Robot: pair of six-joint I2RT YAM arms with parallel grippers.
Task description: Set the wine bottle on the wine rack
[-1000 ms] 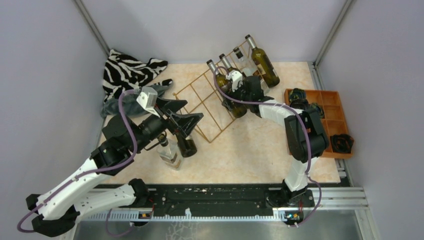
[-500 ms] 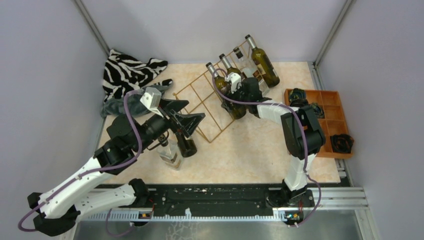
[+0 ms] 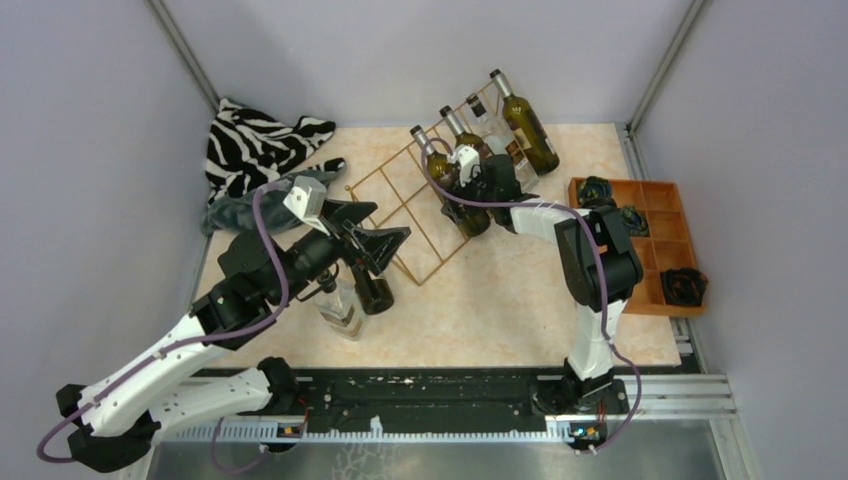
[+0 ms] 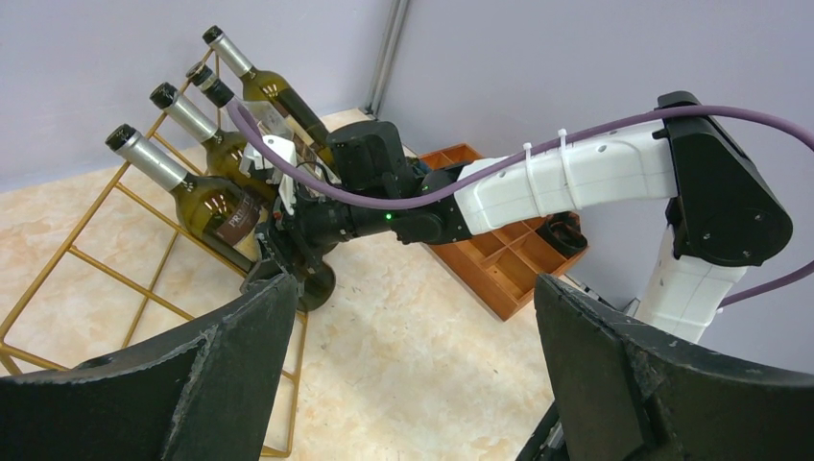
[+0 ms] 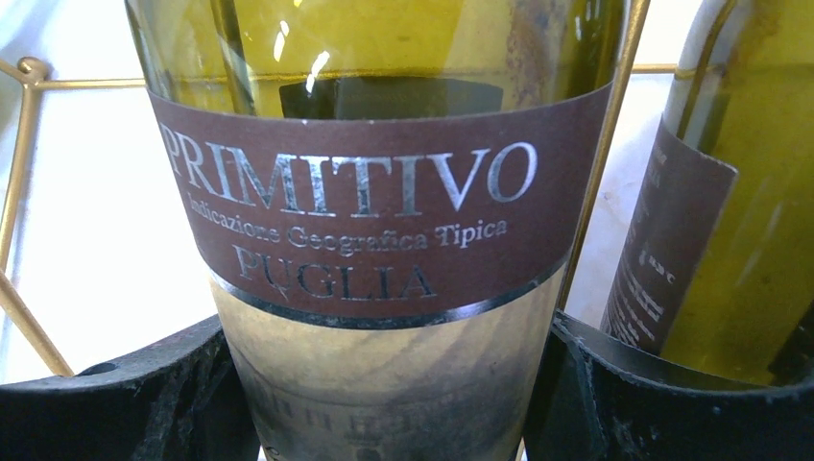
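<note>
The wine rack (image 3: pixel 405 205), a thin gold wire grid, slants up toward the back of the table. A green wine bottle (image 5: pixel 384 221) with a dark red PRIMITIVO label lies on it, neck toward the back left. My right gripper (image 5: pixel 394 384) is shut on this bottle's lower body, one finger pressed against each side. The left wrist view shows it as the leftmost bottle (image 4: pixel 206 206) on the wine rack (image 4: pixel 106 274). My left gripper (image 3: pixel 368 228) hangs open and empty left of the rack, above two standing bottles.
Three more bottles (image 3: pixel 528 125) lie on the rack's right side. A clear bottle (image 3: pixel 340 305) and a dark bottle (image 3: pixel 375 292) stand under the left gripper. A zebra-striped cloth (image 3: pixel 255 140) lies at the back left. An orange compartment tray (image 3: pixel 660 230) sits at the right.
The right arm has shifted slightly left, its gripper still shut on the bottle on the rack. The left gripper has barely moved and stays open.
</note>
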